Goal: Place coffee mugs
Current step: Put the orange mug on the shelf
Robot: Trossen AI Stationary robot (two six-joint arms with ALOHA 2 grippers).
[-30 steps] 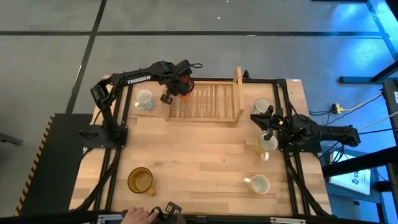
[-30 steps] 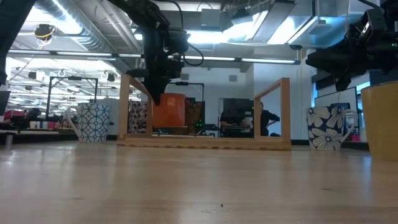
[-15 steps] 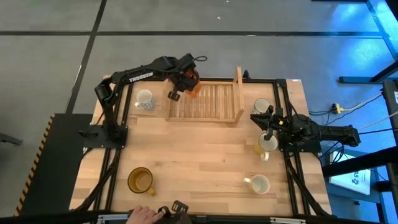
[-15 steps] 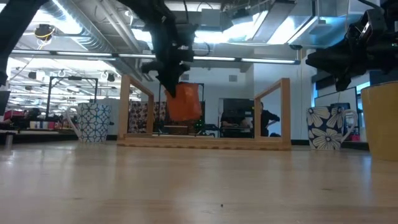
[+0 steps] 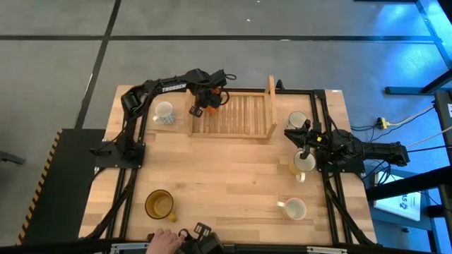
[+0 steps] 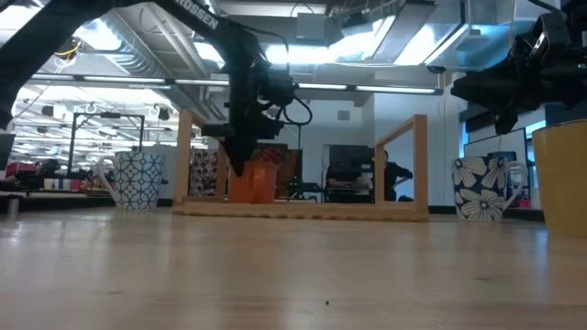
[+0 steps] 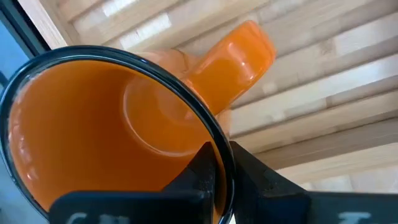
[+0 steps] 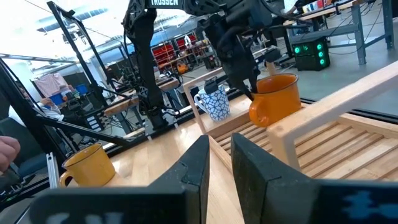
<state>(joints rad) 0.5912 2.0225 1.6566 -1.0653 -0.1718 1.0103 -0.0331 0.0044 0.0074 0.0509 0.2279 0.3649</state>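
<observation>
The orange mug (image 5: 212, 98) (image 6: 252, 184) stands at the far left corner of the wooden slatted tray (image 5: 244, 116), and its base seems to rest on the slats. My left gripper (image 5: 203, 99) (image 7: 225, 168) is shut on its rim. My right gripper (image 5: 305, 144) (image 8: 219, 165) hovers open by a narrow gap above the table's right side, just beyond a cream-yellow mug (image 5: 304, 164). A blue-patterned white mug (image 5: 164, 111) stands left of the tray, and a flowered white mug (image 5: 297, 120) stands to its right. Near the front are an amber mug (image 5: 159, 204) and a white mug (image 5: 293, 208). My left gripper pinches the orange mug's rim (image 7: 217, 140) beside the handle (image 7: 239, 53), one finger (image 7: 199, 171) inside the cup and the other (image 7: 258, 177) outside. The fingers come from above, pointing down. The mug sits upright, low on the tray's slats.
The tray has upright wooden end frames (image 6: 420, 165) at both ends. A person's hand (image 5: 164, 242) holds a dark device at the table's near edge. Bare wood lies open in the table's middle (image 5: 226, 176).
My left gripper held the orange mug higher half a second ago. It then lowered it. The mug now stands upright and lower on the tray's far left corner. The right arm kept still.
</observation>
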